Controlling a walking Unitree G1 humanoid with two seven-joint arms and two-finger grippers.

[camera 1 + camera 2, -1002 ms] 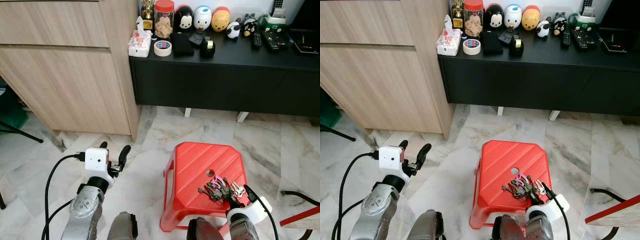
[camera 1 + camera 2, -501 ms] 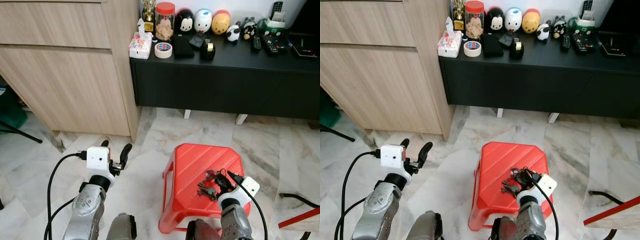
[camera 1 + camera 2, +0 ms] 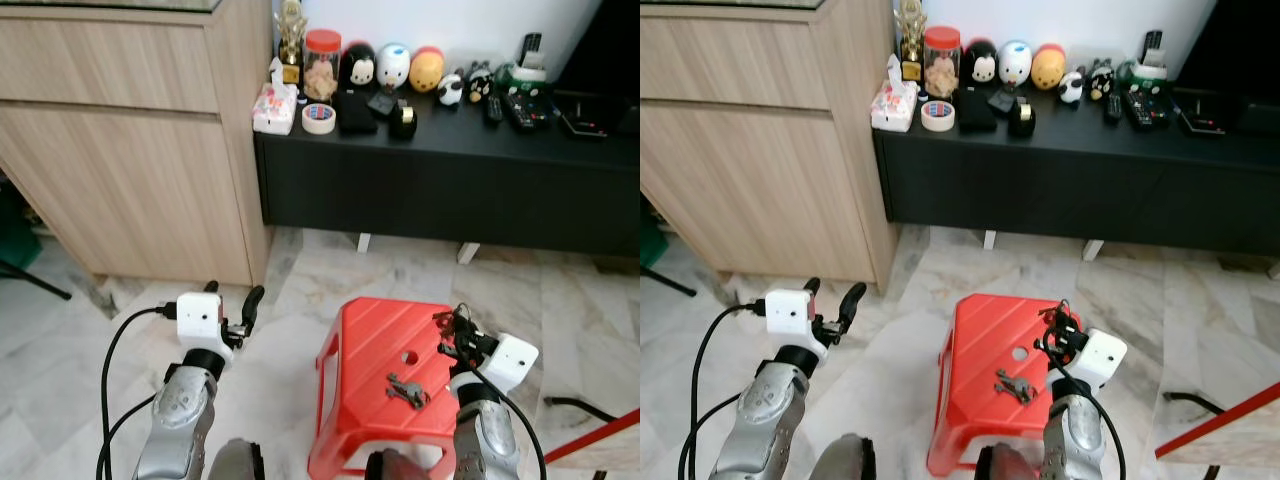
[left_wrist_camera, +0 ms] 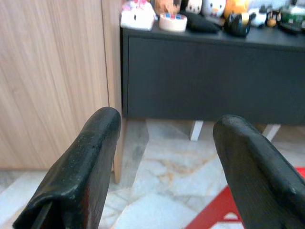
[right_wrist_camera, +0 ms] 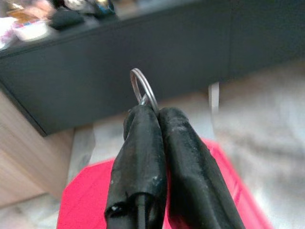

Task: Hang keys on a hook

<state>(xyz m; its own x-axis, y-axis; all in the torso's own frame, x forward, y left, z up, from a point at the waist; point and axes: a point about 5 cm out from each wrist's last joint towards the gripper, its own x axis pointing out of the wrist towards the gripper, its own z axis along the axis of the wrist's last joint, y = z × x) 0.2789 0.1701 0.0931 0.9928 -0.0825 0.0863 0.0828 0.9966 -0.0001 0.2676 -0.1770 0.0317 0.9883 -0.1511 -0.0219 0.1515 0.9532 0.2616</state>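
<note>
Right wrist view, right gripper [image 5: 155, 112] pinching key ring [image 5: 144, 90], above red stool [image 3: 385, 375].

2 head eyes look down; 2 wrist cameras face the cabinet [image 4: 200, 81].

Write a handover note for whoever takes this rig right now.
Right gripper: shut on the key ring, bunch of keys lifted above the red stool.
Left gripper: open, holding nothing, raised by the wooden cabinet.
A small dark piece lies on the stool top; cannot tell if it came off the bunch.
Done: keys picked up.
Left: find a hook, hang them.
</note>
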